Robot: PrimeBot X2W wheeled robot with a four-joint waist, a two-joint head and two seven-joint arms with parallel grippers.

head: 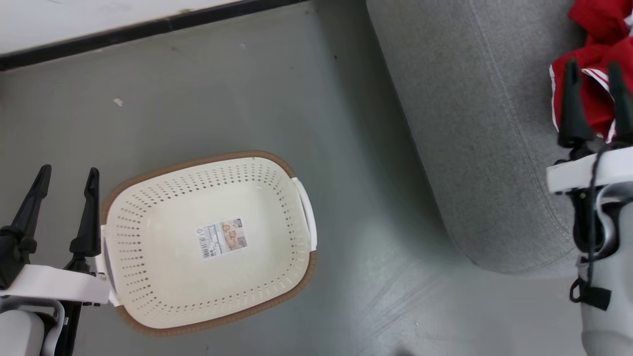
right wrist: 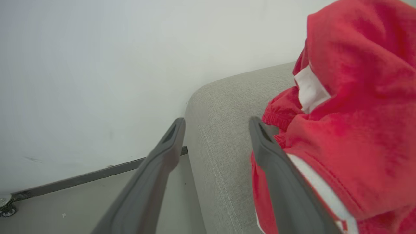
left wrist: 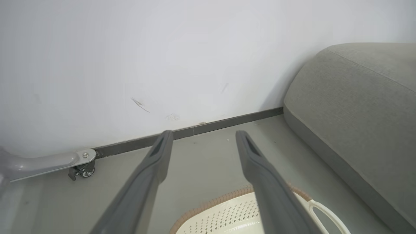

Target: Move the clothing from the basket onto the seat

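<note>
The basket point(head: 148, 257) lay empty just right of the left gripper point(head: 69, 169), whose jaws stood spread and bare. The clothing point(head: 601, 29) sat heaped on the seat point(head: 470, 123), beneath the right gripper point(head: 593, 63), jaws apart, holding nothing. The transfer was not yet done.

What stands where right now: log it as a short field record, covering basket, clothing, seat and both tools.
basket: on the floor, left of the seat, no clothing inside, label sticker on its bottom
clothing: red heap on the seat
seat: grey sofa, at right
left tool: open, holding nothing, beside the basket's left end
right tool: open, holding nothing, at the clothing's edge
task: not yet done
</note>
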